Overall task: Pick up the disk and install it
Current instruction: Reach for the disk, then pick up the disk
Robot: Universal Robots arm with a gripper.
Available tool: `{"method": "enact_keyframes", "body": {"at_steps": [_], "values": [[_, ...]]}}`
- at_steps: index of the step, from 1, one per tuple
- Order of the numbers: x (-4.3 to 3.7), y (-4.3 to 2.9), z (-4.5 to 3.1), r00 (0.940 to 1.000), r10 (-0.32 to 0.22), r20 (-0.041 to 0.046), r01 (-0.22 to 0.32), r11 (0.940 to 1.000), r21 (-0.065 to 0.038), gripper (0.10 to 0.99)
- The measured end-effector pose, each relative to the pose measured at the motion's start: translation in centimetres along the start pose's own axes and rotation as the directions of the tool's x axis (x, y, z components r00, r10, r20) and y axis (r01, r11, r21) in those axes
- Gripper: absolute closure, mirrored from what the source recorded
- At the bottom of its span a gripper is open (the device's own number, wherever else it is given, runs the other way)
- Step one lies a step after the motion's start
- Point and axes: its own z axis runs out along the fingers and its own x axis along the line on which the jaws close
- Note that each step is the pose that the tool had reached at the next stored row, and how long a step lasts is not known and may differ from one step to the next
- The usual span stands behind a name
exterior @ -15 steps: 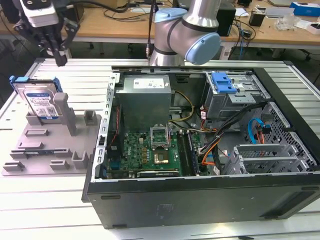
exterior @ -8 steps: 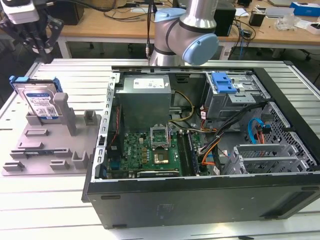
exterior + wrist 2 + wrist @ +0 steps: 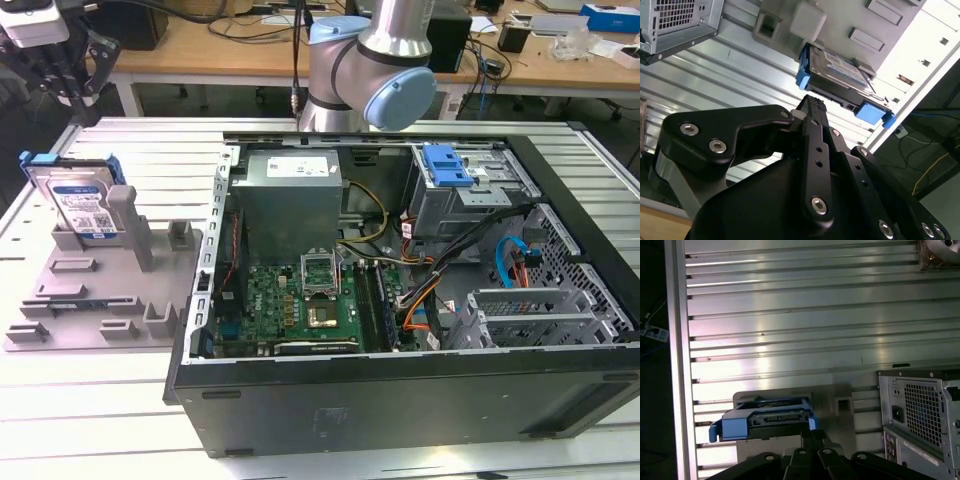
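The gripper (image 3: pixel 812 103), clenched and empty, hangs apart from the disk (image 3: pixel 839 69). The disk stands on edge in the fixture (image 3: pixel 100 310) on the desk (image 3: pixel 90 410). In the exterior view a post (image 3: pixel 124 212) hides its lower corner.

An open black computer case (image 3: pixel 400 400) lies on its side on the ribbed metal table (image 3: pixel 90 420), and a grey plastic fixture (image 3: pixel 110 315) with upright posts sits just beside it on the exterior view's left. Inside the case are 1 grey power supply (image 3: pixel 290 195), 1 green motherboard (image 3: pixel 285 305) and 1 ribbed blue latch (image 3: pixel 446 165) atop the drive cage (image 3: pixel 470 205). Cluttered wooden benches (image 3: pixel 200 45) stand behind the table.
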Motion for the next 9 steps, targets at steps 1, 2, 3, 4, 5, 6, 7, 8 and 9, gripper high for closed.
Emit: {"method": "enact_keyframes", "body": {"at_steps": [1, 2, 3, 4, 5, 6, 7, 8, 9], "values": [[0.01, 0.0, 0.0, 1.0, 0.0, 0.0, 0.0, 1.0, 0.0, 0.98], [0.03, 0.0, 0.0, 1.0, 0.0, 0.0, 0.0, 1.0, 0.0, 0.98], [0.05, 0.0, 0.0, 1.0, 0.0, 0.0, 0.0, 1.0, 0.0, 0.98], [0.06, 0.0, 0.0, 1.0, 0.0, 0.0, 0.0, 1.0, 0.0, 0.98], [0.06, -0.01, 0.0, 1.0, 0.0, 0.0, 0.0, 1.0, 0.0, 0.98], [0.08, -0.01, 0.0, 1.0, 0.0, 0.0, 0.0, 1.0, 0.0, 0.98], [0.09, -0.01, 0.0, 1.0, 0.0, 0.0, 0.0, 1.0, 0.0, 0.98], [0.12, -0.01, 0.0, 1.0, 0.0, 0.0001, 0.0, 1.0, 0.0, 0.98], [0.14, -0.01, 0.0, 1.0, 0.0, 0.0, 0.0, 1.0, 0.0, 0.98]]}}
